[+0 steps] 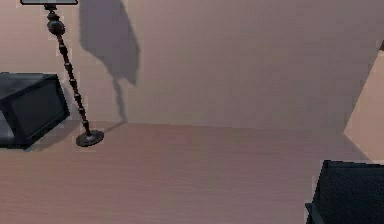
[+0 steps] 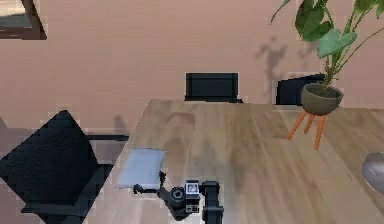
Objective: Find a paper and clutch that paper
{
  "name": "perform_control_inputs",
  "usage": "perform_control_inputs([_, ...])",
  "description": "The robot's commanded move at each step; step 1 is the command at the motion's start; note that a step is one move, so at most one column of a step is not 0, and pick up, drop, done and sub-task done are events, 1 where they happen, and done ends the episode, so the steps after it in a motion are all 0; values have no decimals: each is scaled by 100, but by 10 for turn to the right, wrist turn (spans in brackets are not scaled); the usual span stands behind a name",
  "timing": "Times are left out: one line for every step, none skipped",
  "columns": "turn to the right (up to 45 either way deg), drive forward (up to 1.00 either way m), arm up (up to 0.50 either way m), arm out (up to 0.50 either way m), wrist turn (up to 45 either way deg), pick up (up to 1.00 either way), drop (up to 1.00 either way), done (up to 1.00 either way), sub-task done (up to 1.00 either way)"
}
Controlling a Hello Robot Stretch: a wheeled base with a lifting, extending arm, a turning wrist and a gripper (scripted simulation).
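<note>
Sheet of pale grey paper (image 2: 140,166) on light wood table (image 2: 250,140): prob thin, floppy, v. light; grab edge nr dark two-finger gripper (image 2: 152,188). Can't tell if it holds anything.

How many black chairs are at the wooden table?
3. A left chair beside the table, a middle chair and a right chair at its far edge, the last partly behind the potted plant. A rounded grey shape at the table's right end is not another.
</note>
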Motion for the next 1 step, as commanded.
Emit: perform_control_inputs([0, 0, 10, 0, 0, 0, 0, 0, 0])
